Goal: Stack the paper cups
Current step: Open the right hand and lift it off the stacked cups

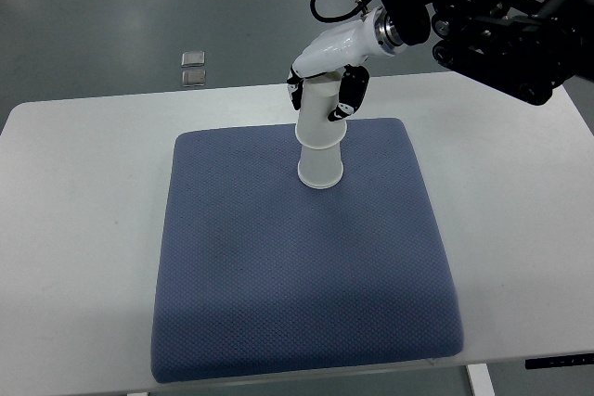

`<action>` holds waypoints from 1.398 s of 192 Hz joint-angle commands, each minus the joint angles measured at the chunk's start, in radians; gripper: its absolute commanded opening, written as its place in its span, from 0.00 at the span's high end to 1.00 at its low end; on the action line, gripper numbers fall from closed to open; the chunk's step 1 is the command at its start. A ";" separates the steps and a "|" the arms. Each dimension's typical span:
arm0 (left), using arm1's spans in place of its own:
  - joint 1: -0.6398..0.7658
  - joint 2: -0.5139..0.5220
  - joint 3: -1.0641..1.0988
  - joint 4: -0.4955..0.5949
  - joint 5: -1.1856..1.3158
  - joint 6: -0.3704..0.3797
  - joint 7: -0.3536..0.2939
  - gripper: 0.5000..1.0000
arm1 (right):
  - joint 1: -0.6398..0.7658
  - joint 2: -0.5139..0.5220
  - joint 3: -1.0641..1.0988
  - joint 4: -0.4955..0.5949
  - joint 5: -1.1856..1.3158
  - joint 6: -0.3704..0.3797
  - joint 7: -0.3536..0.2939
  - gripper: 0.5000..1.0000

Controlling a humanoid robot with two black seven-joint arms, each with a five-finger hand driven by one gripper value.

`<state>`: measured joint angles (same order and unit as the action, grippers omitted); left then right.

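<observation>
A stack of white paper cups (320,141) stands upside down on the blue mat (297,257), near its far middle. The top cup sits over a lower one whose rim shows at the bottom. My right hand (325,90), white with black fingers, comes in from the upper right and is shut on the top cup of the stack from above, fingers on both of its sides. The left arm is out of view.
The blue mat lies on a white table (83,229). Two small silver squares (193,67) lie on the grey floor beyond the table's far edge. The black right arm (501,16) hangs over the table's far right corner.
</observation>
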<state>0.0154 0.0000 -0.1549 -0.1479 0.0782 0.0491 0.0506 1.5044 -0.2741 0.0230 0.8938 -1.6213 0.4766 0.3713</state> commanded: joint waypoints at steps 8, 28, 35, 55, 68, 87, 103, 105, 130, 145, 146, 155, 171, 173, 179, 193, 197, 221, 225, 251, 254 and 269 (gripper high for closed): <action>0.000 0.000 0.000 0.001 0.000 0.000 0.000 0.00 | -0.007 0.004 0.000 -0.003 0.000 -0.003 0.000 0.66; 0.000 0.000 0.000 -0.001 0.000 0.000 0.000 0.00 | -0.013 0.009 -0.002 -0.010 0.000 -0.009 0.000 0.65; 0.000 0.000 0.000 0.001 0.000 0.000 0.000 0.00 | -0.018 0.010 -0.002 -0.010 0.000 -0.010 0.000 0.65; 0.000 0.000 0.000 -0.001 0.000 0.000 0.000 0.00 | -0.021 0.015 0.000 -0.016 0.000 -0.012 0.000 0.65; 0.000 0.000 0.000 0.001 0.000 0.000 0.000 0.00 | -0.023 0.019 0.000 -0.018 0.000 -0.013 0.000 0.65; 0.000 0.000 0.000 0.001 0.000 0.000 0.000 0.00 | -0.029 0.019 -0.002 -0.018 0.003 -0.007 -0.002 0.48; 0.000 0.000 0.000 0.001 0.000 0.000 0.000 0.00 | -0.033 0.019 0.000 -0.018 0.005 -0.010 -0.002 0.31; 0.000 0.000 0.000 0.001 0.000 0.000 0.000 0.00 | -0.033 0.019 0.000 -0.018 0.006 -0.010 -0.002 0.29; 0.000 0.000 0.000 -0.001 0.000 0.000 0.000 0.00 | -0.033 0.019 0.000 -0.018 0.012 -0.012 -0.002 0.21; 0.000 0.000 0.000 0.001 0.000 0.000 0.000 0.00 | -0.035 0.021 0.000 -0.018 0.012 -0.013 -0.002 0.21; 0.000 0.000 0.000 0.001 0.000 0.000 0.000 0.00 | -0.035 0.021 0.000 -0.018 0.012 -0.013 -0.002 0.21; 0.000 0.000 0.000 0.001 0.000 0.000 0.000 0.00 | -0.039 0.019 0.000 -0.018 0.012 -0.015 -0.002 0.21; 0.000 0.000 0.000 0.001 0.000 0.000 0.000 0.00 | -0.041 0.019 0.002 -0.018 0.014 -0.016 -0.002 0.21; 0.000 0.000 0.000 0.001 0.000 0.000 0.000 0.00 | -0.041 0.019 0.002 -0.018 0.014 -0.016 -0.002 0.21; 0.000 0.000 0.000 0.001 0.000 0.000 0.000 0.00 | -0.041 0.018 0.002 -0.018 0.014 -0.016 -0.002 0.21; 0.000 0.000 0.000 -0.001 0.000 0.000 0.000 0.00 | -0.041 0.012 0.003 -0.021 0.014 -0.016 -0.002 0.21; 0.000 0.000 0.000 0.001 0.000 0.000 0.000 0.00 | -0.041 0.009 0.005 -0.021 0.017 -0.016 0.000 0.21; 0.000 0.000 0.000 0.001 0.000 0.000 0.000 0.00 | -0.043 -0.005 0.038 -0.055 0.132 -0.007 0.000 0.21; 0.000 0.000 0.000 -0.001 0.000 0.000 0.000 0.00 | -0.044 -0.007 0.043 -0.068 0.159 -0.007 0.000 0.21; 0.000 0.000 0.000 -0.001 0.000 0.000 0.000 0.00 | -0.049 -0.030 0.049 -0.158 0.313 -0.013 0.000 0.21; 0.000 0.000 0.000 0.001 0.000 0.000 0.000 0.00 | -0.052 -0.037 0.049 -0.171 0.339 -0.013 0.000 0.21; 0.000 0.000 0.000 0.001 0.000 0.000 0.000 0.00 | -0.067 -0.065 0.049 -0.225 0.436 -0.015 0.000 0.21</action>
<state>0.0155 0.0000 -0.1549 -0.1477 0.0782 0.0491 0.0505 1.4533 -0.3066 0.0715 0.7377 -1.3084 0.4645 0.3712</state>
